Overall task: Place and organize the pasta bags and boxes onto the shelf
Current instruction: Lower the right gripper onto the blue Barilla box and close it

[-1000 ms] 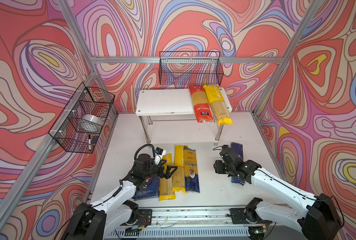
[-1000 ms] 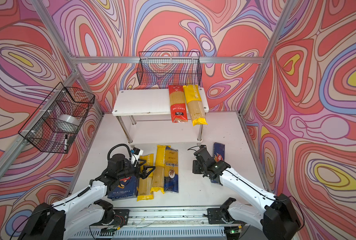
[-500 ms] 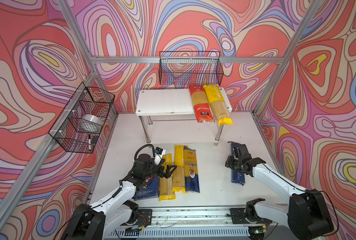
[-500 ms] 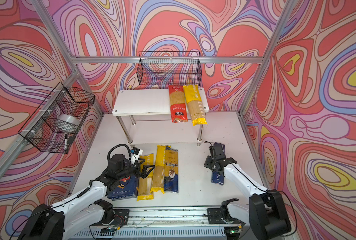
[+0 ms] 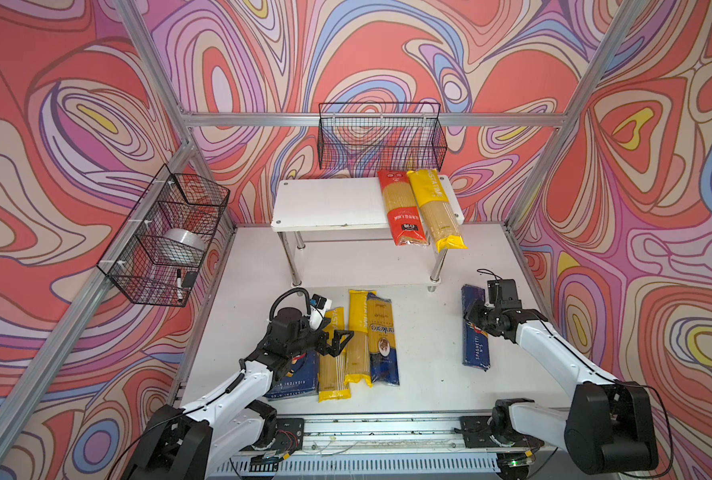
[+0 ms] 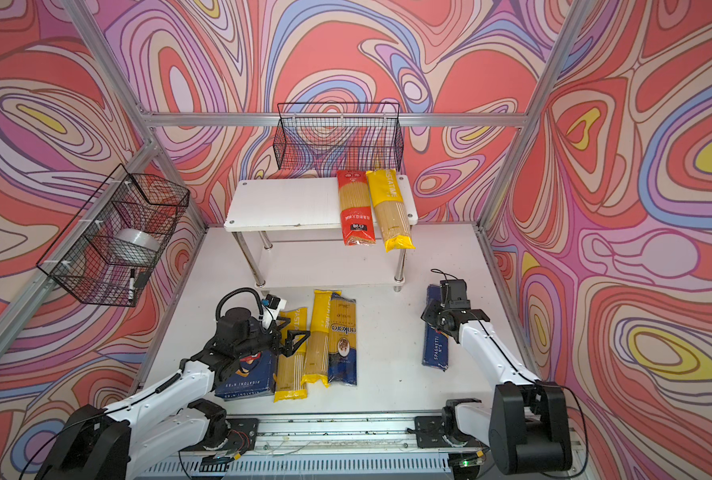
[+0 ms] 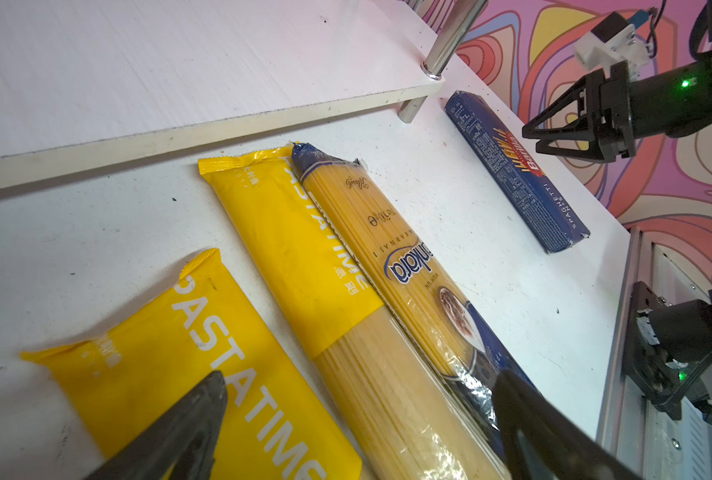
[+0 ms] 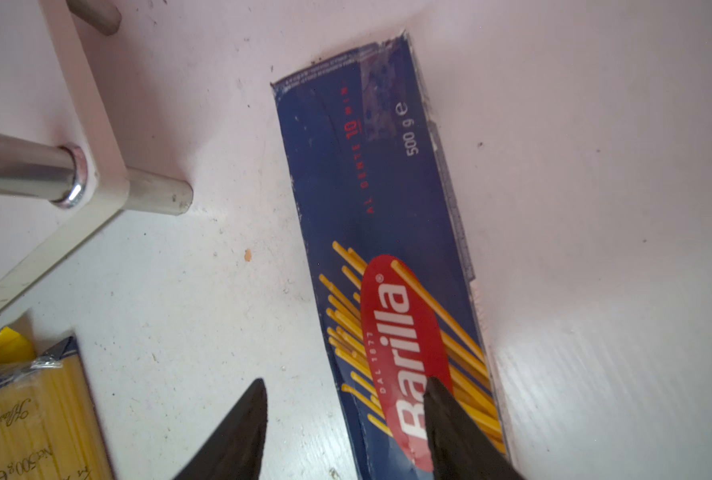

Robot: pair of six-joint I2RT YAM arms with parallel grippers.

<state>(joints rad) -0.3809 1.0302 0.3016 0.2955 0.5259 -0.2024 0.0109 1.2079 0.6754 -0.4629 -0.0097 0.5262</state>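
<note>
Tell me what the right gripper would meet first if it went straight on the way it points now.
Most likely the long, narrow dark blue Barilla spaghetti carton on the white table. The right gripper points down at its logo end, one jaw over the carton; it hangs a few centimetres above the table.

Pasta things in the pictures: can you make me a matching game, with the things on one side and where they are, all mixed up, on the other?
Things
1. red spaghetti bag
2. long narrow dark blue Barilla spaghetti box
3. wide flat dark blue rigatoni box
4. silvery tape roll

Places
A. in the black wire basket
B. on the table, partly under the left arm
C. on top of the white two-tier shelf
D. on the table, under the right gripper

Pairs: 1-C, 2-D, 3-B, 4-A
</note>
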